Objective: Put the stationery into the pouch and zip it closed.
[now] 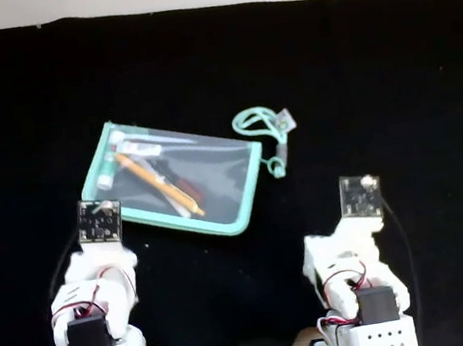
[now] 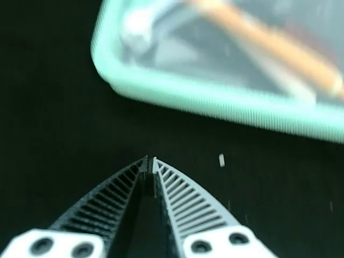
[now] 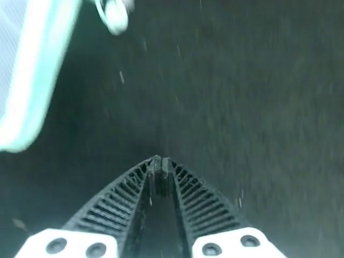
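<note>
Saw left gripper (image 2: 150, 160) pressed fully together, nothing held, tips over black cloth (image 2: 48, 134), just short of pouch's teal rim, not touching. Saw right gripper (image 3: 161, 160) likewise clamped on nothing, over cloth, near pouch's corner but apart. Found pouch (image 1: 225, 178) lying flat, set askew, ahead of left arm. Made out orange pen (image 1: 158, 183) and white-capped items (image 1: 130, 146) inside clear wall. Noted teal lanyard (image 1: 276, 167) with small tag (image 1: 284, 120) just beside pouch's end nearer right arm. Could not tell zip's state.
</note>
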{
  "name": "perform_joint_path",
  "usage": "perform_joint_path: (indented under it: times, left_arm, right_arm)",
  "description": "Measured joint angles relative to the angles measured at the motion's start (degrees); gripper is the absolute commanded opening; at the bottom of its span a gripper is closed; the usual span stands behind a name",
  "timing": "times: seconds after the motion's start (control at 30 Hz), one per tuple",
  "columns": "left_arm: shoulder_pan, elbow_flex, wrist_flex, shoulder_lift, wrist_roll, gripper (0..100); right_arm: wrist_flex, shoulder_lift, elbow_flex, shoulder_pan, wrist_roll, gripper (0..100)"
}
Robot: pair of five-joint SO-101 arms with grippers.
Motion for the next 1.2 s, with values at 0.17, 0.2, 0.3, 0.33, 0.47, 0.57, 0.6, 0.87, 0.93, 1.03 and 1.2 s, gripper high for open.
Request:
perform_joint_path:
  times: [0.17, 0.2, 0.3, 0.33, 0.47, 0.57, 0.6, 0.87, 0.93, 1.03, 1.2]
  left_arm:
    - [0.0, 0.0, 8.2, 0.0, 0.0, 1]
    - [0.0, 0.0, 8.4, 0.0, 0.0, 1]
    - [0.0, 0.0, 8.4, 0.0, 0.0, 1]
    - [0.0, 0.0, 8.4, 0.0, 0.0, 1]
    - [0.0, 0.0, 8.4, 0.0, 0.0, 1]
    - [0.0, 0.0, 8.4, 0.0, 0.0, 1]
    - [0.0, 0.0, 8.4, 0.0, 0.0, 1]
    - [0.0, 0.0, 8.4, 0.0, 0.0, 1]
    - [0.0, 0.0, 8.4, 0.0, 0.0, 1]
    - [0.0, 0.0, 8.4, 0.0, 0.0, 1]
    - [0.0, 0.0, 8.4, 0.0, 0.0, 1]
  right_arm:
    - [1.1, 0.0, 0.0, 0.0, 0.0, 0.5]
    - [1.1, 0.0, 0.0, 0.0, 0.0, 0.5]
    - [1.1, 0.0, 0.0, 0.0, 0.0, 0.5]
    - [1.1, 0.0, 0.0, 0.0, 0.0, 0.5]
    - [1.1, 0.0, 0.0, 0.0, 0.0, 0.5]
    - [1.1, 0.0, 0.0, 0.0, 0.0, 0.5]
    - [1.1, 0.0, 0.0, 0.0, 0.0, 0.5]
    - [1.1, 0.0, 0.0, 0.2, 0.0, 0.5]
    - [1.1, 0.0, 0.0, 0.2, 0.0, 0.5]
    - [1.1, 0.0, 0.0, 0.2, 0.0, 0.5]
    - [1.1, 0.0, 0.0, 0.2, 0.0, 0.5]
